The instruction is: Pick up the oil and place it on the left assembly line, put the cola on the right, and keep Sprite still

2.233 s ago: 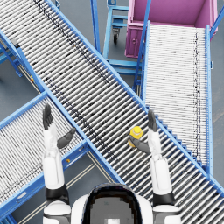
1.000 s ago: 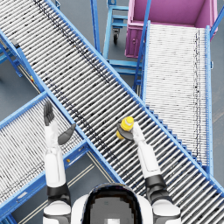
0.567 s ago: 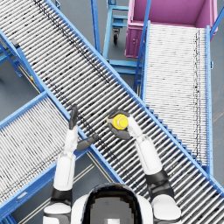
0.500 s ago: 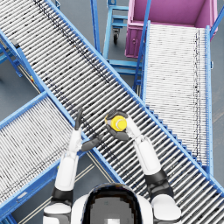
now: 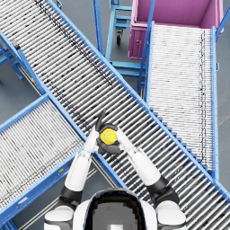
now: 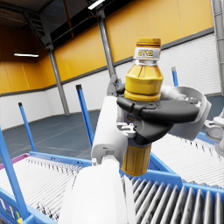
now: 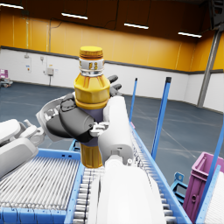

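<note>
Conveyors take up most of the floor: a long middle line [image 5: 63, 54] runs diagonally, with the right line [image 5: 179, 90] and the left line [image 5: 31, 148] branching off either side. A pink bin [image 5: 179, 11] stands at the right line's far end. The left hand [image 5: 100, 128] is close in with its fingers still extended, and the right hand [image 5: 112, 147] wraps its fingers around the yellow oil bottle [image 5: 108, 136]. It is upright and clear of the rollers, above the middle line's left edge.
</note>
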Robot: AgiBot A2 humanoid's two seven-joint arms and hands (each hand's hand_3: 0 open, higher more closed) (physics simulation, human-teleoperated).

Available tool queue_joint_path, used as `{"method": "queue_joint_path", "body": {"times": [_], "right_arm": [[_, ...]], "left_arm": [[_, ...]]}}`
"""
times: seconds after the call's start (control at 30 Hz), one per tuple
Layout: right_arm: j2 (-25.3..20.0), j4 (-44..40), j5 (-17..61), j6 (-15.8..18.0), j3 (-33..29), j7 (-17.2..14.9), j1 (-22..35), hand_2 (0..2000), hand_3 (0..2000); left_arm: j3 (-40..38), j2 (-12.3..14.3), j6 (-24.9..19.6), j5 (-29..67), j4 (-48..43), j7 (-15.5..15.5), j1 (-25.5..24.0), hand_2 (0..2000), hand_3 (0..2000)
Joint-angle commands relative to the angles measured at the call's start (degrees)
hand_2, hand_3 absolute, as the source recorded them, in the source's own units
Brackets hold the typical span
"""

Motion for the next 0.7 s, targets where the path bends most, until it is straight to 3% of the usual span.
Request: {"method": "queue_joint_path", "body": {"times": [0.03,0.17,0.2,0.23,0.27,0.4,0.5,0.7], "right_arm": [[0.12,2.89,0.05,-0.45,1.04,0.06,0.04,2000,2000],[0.90,5.39,0.14,0.34,0.45,-0.30,-0.41,2000,2000],[0.86,5.30,0.17,0.95,0.14,-0.46,-0.27,2000,2000],[0.61,5.14,0.18,1.57,0.44,-0.50,0.05,639,1673],[0.92,5.96,0.14,0.17,-0.34,-0.41,-0.25,0,1347],[2.14,7.72,-0.05,-0.45,-3.81,-0.11,-1.99,0,40],[2.55,8.84,-0.13,-0.53,-5.84,-0.02,-3.06,0,0],[0.47,7.13,-0.19,-0.57,-6.05,0.03,-2.16,0,0]], "left_arm": [[0.15,0.59,-3.02,0.07,0.28,-0.39,1.14,2000,653],[0.81,0.09,-6.34,0.07,-0.79,-0.67,0.77,2000,1960],[0.72,0.22,-6.37,0.05,-0.94,-0.71,1.01,2000,2000],[1.11,0.04,-6.32,0.04,-1.40,-0.72,0.78,2000,2000],[1.22,-0.07,-6.05,0.04,-2.00,-0.95,0.58,2000,2000],[-4.88,-1.52,-5.62,0.02,-1.40,-0.81,-2.60,2000,2000],[-12.57,-2.47,-5.44,0.03,-1.41,-0.68,-6.48,2000,2000],[-27.69,-1.13,-5.39,0.03,-1.51,-0.55,-10.95,2000,2000]]}}
